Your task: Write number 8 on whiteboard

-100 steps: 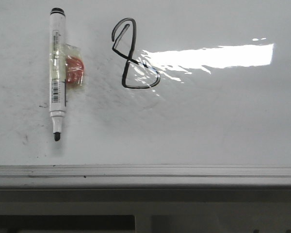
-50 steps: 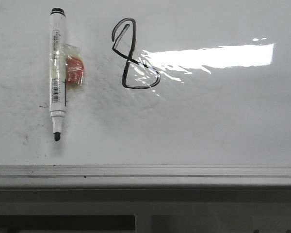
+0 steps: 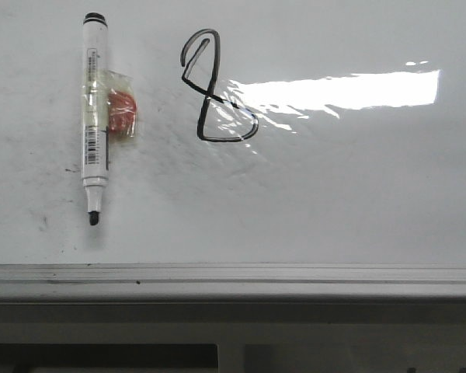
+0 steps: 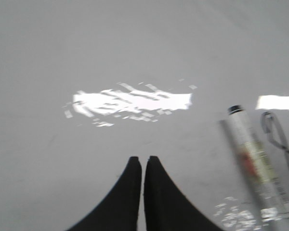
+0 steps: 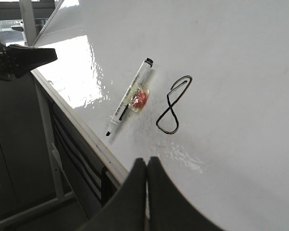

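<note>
I see the number 8 (image 3: 216, 87) drawn on the whiteboard (image 3: 334, 202), marker (image 3: 94, 116) lying beside it. Left gripper (image 4: 143, 163) and right gripper (image 5: 147, 166) both closed, empty.

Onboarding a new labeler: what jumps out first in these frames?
The black number 8 drawn on the whiteboard, its lower loop touching the bright glare patch to its right. Left of it lies an uncapped marker with a red-orange lump taped to it, tip toward the near rail. Both end effectors are shut and empty.
</note>
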Controlling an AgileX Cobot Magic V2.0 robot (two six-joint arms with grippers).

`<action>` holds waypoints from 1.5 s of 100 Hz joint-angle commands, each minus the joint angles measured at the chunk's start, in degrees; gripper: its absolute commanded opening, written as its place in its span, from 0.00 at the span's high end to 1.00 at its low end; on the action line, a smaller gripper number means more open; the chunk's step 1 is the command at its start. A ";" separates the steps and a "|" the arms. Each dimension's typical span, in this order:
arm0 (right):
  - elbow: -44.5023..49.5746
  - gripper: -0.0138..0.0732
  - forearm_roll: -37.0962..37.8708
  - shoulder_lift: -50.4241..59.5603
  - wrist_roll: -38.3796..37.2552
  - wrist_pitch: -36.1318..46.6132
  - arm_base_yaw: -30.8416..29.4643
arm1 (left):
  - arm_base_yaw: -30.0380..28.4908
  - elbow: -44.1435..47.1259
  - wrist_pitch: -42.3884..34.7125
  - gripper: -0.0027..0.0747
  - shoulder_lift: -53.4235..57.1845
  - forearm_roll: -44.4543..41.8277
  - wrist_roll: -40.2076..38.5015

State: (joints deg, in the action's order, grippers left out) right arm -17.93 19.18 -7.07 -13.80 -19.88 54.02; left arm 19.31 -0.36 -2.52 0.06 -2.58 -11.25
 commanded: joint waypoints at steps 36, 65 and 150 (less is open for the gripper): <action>-1.49 0.91 1.14 -0.53 0.12 4.52 0.08 | -13.31 2.25 18.85 0.99 1.79 3.84 8.82; -1.49 0.91 1.14 -0.53 0.12 4.52 0.08 | -13.31 2.25 18.33 0.99 1.79 3.60 8.82; 8.12 0.91 -0.37 -0.64 0.12 21.60 -19.64 | -13.31 2.25 18.33 0.99 1.79 3.60 8.82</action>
State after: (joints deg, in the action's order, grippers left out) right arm -10.69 19.28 -7.07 -13.80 -8.91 40.90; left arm 6.24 -0.36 18.80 0.23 0.41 -2.27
